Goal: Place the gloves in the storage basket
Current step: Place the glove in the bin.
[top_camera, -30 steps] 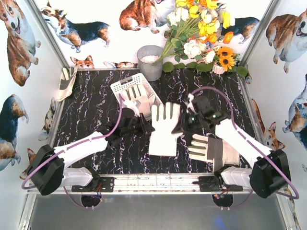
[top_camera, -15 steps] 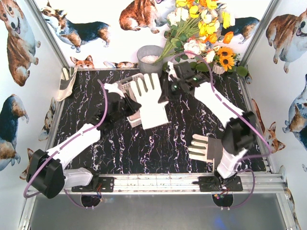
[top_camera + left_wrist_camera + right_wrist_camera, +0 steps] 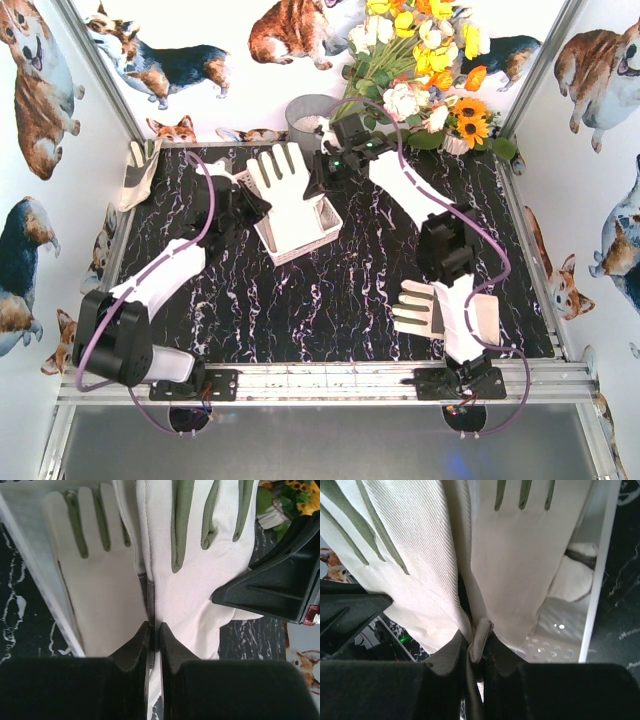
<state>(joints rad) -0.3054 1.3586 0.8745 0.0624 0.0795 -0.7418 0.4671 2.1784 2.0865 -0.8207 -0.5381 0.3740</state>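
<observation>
Four gloves (image 3: 290, 195), one storage basket (image 3: 322, 226), one bucket (image 3: 300, 112)

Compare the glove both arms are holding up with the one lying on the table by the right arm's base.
The held glove is pinched at its sides by the left gripper and the right gripper above the basket; the table glove lies flat with no gripper on it. The held glove's fingers point toward the back; the table glove's fingers point left. Both are cream-white with olive-green strips.
</observation>
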